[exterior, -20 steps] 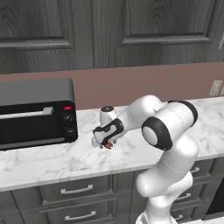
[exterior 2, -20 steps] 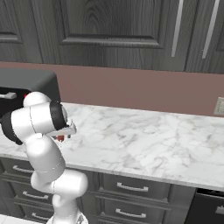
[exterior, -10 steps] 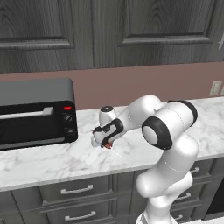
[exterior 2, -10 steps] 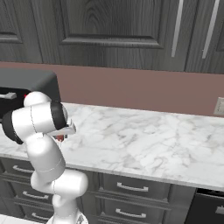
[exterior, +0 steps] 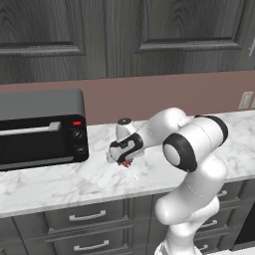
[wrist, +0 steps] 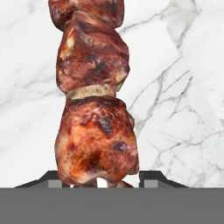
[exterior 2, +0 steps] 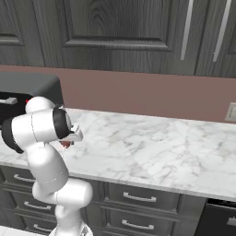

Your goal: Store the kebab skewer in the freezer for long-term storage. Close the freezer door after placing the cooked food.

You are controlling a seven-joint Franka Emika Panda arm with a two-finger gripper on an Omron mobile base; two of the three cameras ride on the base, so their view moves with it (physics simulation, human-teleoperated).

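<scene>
Low over the white marble counter, just right of the black toaster oven: gripper, reaching left from the bent white arm. From the right base view, gripper tucked close behind the arm's dark-banded joint, a speck of red meat below it.

Directly under the hand, near the counter's front half: kebab skewer, seen as a small reddish-brown bit with a thin pale stick end slanting toward the counter edge. Touching the marble or lifted just clear of it: cannot tell from the base views.

Along the hand view: kebab skewer running straight up the middle, three browned chunks in a row with a pale slice between the lower two, marble behind. Nearest chunk sitting squarely between the two dark fingertips, one tip at each side of its lower end. Fingers close against the meat on both sides, apparently clamped on it, though actual contact hidden by the chunk itself.

Dark wood cabinet doors above the brownish-pink backsplash; grey drawers below the counter.
</scene>
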